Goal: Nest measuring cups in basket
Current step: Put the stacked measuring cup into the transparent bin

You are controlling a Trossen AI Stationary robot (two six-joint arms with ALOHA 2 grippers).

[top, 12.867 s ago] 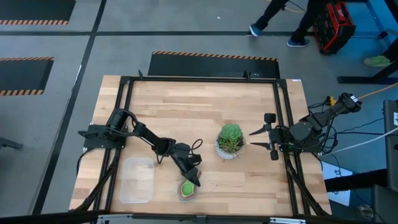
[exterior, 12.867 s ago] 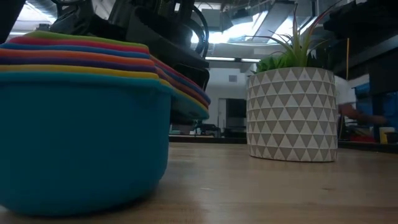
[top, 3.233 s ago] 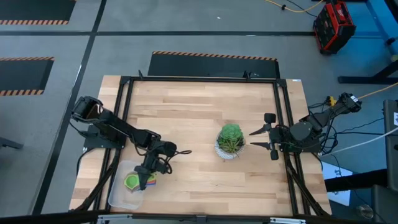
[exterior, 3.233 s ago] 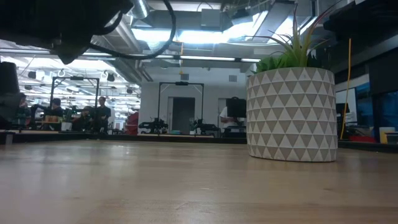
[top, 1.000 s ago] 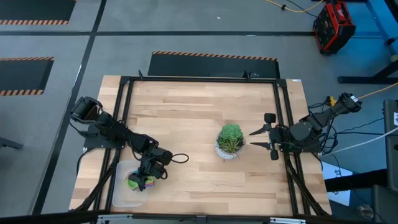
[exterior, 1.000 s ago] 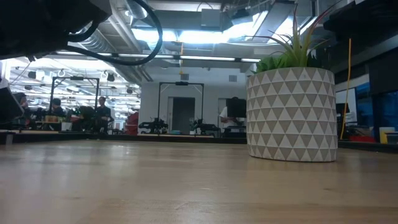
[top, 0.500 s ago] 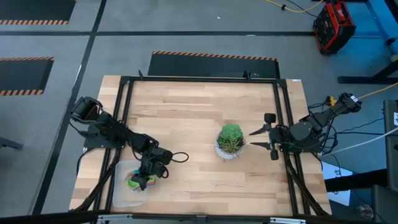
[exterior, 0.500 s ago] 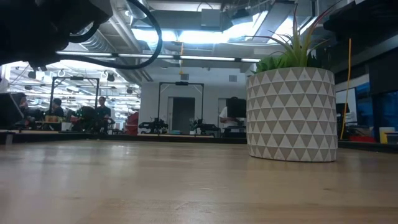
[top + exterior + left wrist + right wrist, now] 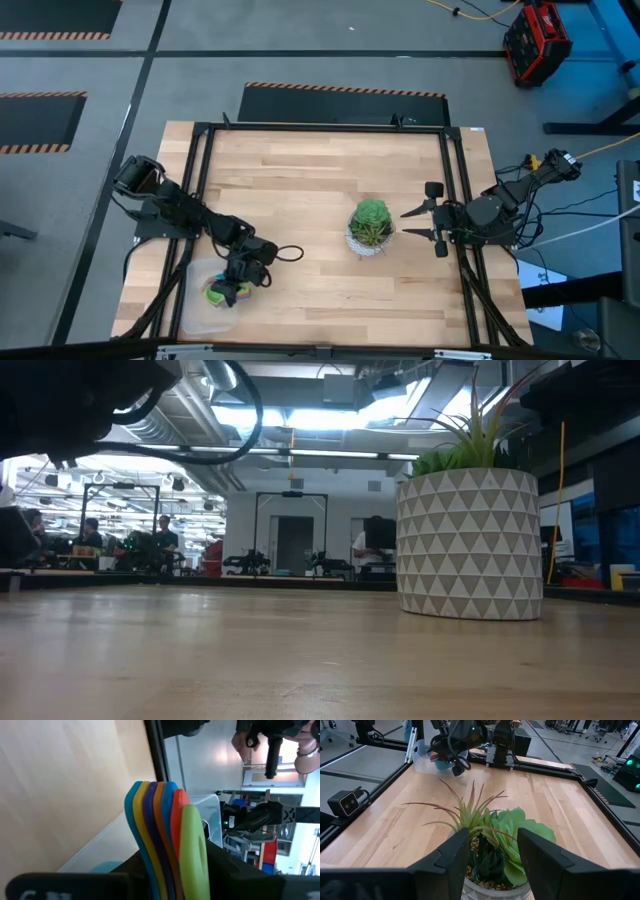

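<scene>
At table's 7 o'clock corner: left gripper [image 9: 236, 287] clamps nested measuring cups [image 9: 220, 292] over basket [image 9: 196, 312] | right gripper [image 9: 424, 222] part open, 3 o'clock of plant [image 9: 371, 224]

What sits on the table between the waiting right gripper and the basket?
The potted plant stands between the right gripper and the basket, which holds the measuring cups; the high view shows it.

Measuring cups [image 9: 222, 292] sitting nested as one multicolour stack inside basket [image 9: 196, 312], green on top. Handles [image 9: 165, 835] fanning together: blue, yellow, purple, orange, red, green. Basket lying flat at table's front-left corner, clear plastic, rounded corners.
</scene>
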